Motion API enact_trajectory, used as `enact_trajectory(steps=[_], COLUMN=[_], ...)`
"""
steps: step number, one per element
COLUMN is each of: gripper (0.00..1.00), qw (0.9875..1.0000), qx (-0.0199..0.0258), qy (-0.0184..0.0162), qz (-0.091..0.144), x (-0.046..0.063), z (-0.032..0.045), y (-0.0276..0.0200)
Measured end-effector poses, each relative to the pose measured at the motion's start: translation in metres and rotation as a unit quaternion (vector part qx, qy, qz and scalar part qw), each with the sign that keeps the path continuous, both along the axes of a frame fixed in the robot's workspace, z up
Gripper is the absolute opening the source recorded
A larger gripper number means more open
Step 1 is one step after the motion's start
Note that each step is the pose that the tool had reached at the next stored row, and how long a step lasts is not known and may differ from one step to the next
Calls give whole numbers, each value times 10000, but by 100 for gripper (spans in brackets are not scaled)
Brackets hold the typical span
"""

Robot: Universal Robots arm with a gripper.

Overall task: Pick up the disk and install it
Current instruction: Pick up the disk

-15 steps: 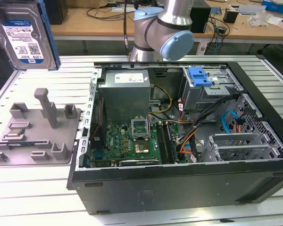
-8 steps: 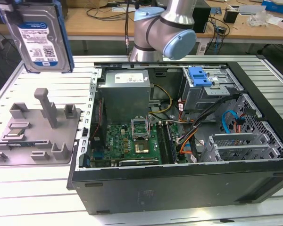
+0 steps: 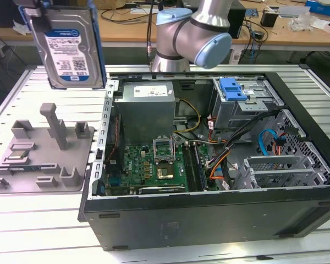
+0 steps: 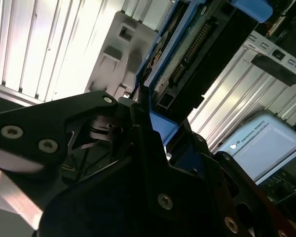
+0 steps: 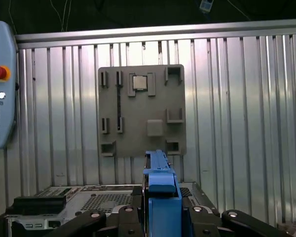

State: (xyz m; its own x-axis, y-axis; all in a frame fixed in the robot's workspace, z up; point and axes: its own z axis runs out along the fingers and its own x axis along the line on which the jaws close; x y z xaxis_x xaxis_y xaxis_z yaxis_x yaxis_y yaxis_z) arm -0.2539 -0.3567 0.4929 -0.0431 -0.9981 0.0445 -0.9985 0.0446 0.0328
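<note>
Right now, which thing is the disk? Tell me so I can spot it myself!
Find the big open computer case, then the grey plastic tray at the exterior view's left of it. The disk hangs in the air above that tray: a flat silver box with a white-and-blue label and blue side rails, unlike the bare blue bracket inside the case.

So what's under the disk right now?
The disk hangs over the grey fixture tray on the slatted table; a small chip sits in one slot. The disk's own edge hides a bit of the tray's rim.
</note>
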Motion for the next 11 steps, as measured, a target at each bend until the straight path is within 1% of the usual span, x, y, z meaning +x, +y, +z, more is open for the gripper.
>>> enact_trajectory(steps=[1, 3, 4, 5, 7, 11], gripper=[37, 37, 37, 37, 37, 37], qw=[10000, 10000, 10000, 10000, 10000, 10000], qx=[0, 0, 0, -1, -1, 0], qy=[0, 1, 1, 2, 3, 4], qz=[1, 0, 1, 0, -1, 0], x=[71, 162, 219, 253, 369, 518], z=[2, 5, 7, 8, 11, 15], y=[-29, -67, -95, -113, -171, -245])
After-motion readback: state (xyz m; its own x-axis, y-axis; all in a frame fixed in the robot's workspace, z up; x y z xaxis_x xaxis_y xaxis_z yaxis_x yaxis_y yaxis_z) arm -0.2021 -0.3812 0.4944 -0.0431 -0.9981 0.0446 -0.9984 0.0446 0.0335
